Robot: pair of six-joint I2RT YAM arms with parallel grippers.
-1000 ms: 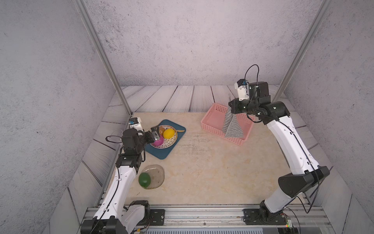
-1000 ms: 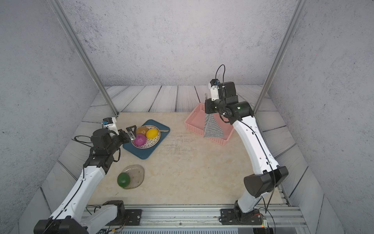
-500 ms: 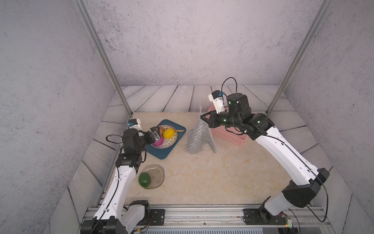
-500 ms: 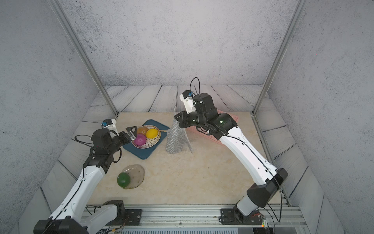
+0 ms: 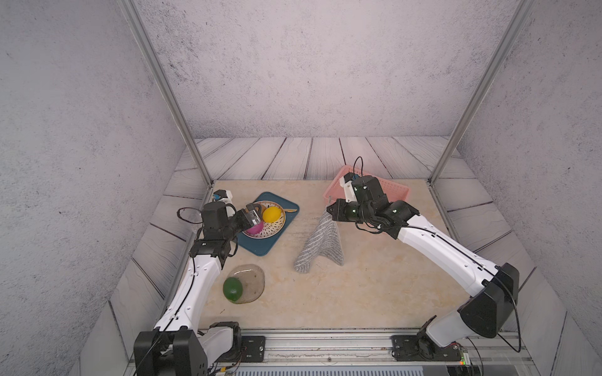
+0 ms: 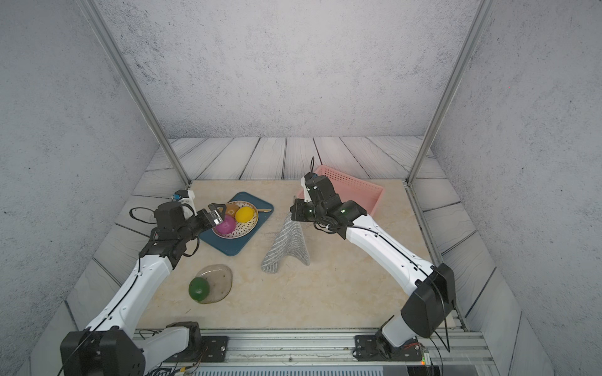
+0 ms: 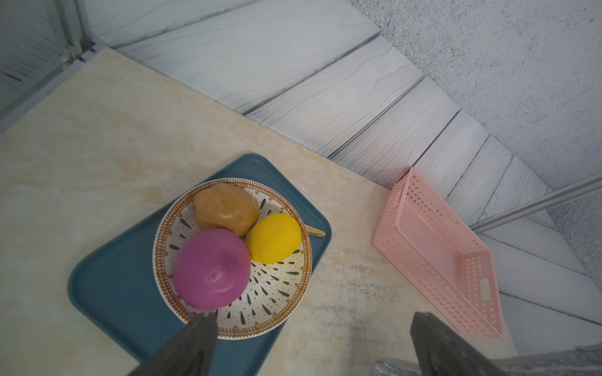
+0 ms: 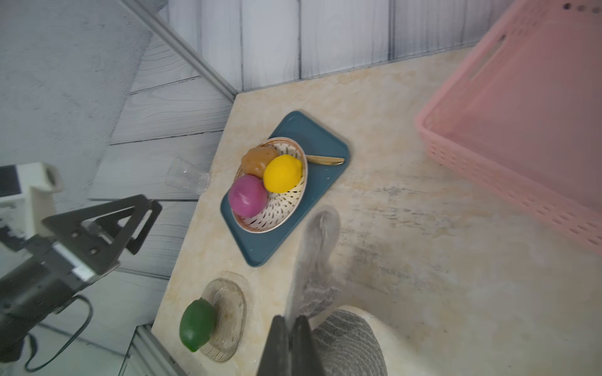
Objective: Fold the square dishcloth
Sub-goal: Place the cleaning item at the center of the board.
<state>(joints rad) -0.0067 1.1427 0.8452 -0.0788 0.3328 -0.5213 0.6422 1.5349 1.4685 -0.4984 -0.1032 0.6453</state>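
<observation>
R hand (image 5: 328,211) clamped on top corner of square dishcloth (image 5: 321,248) — cloth hangs tent-like, lower edge on desk (image 5: 358,293), btw blue tray (image 5: 260,248) and pink basket (image 5: 392,190). L hand (image 5: 251,217) wide open, holding nothing, above plate (image 5: 277,228) on tray.

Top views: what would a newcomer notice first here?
The grey striped square dishcloth stands out, hanging like a tent mid-table from the shut right claw. Next come the bright fruits on the patterned plate on a blue tray, by the open left claw, and the pink basket at the back right.
</observation>
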